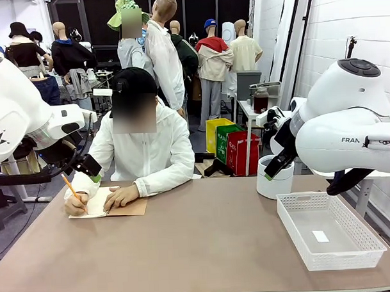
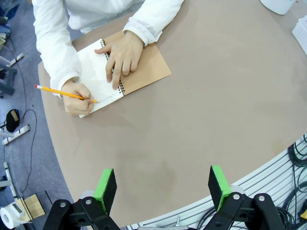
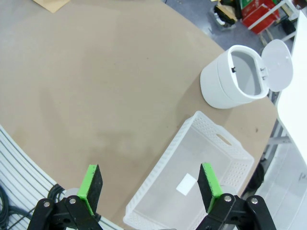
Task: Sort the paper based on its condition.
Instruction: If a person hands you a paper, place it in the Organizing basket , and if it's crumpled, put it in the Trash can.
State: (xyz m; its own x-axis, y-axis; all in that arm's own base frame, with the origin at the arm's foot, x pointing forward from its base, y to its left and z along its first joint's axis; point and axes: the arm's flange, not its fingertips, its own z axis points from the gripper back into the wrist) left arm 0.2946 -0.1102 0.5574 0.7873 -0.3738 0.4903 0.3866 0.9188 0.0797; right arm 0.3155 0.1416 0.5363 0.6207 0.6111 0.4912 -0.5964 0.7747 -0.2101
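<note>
White paper [image 2: 96, 72] in sight is the open page of a spiral notebook [image 2: 146, 72], well ahead of the left pincer [image 2: 162, 179] and off toward its left pad. A person's hands [image 2: 122, 55] lie on the page, one writing with a pencil [image 2: 62, 92]. The left pincer hangs wide and holds nothing, bare table [image 2: 201, 110] between it and the notebook.

The main risk is reaching forward while the hands are on the page, since pads could strike fingers or pinch the bound notebook rather than a loose sheet. A flat sheet will likely be hard to lift. Pads pressing down could skid it or crease it, spoiling the very condition it is sorted by.

The right pincer [image 3: 149, 179] is also wide and holds nothing. A white mesh basket [image 3: 163, 165] lies just below and ahead of it, toward its right pad, holding a small white label [image 3: 186, 184] on its floor. Farther ahead stands a white bin [image 3: 220, 86], its lid [image 3: 277, 57] tipped open; what shows of its inside looks empty. Its narrow mouth could catch a dropped ball on the rim.
</note>
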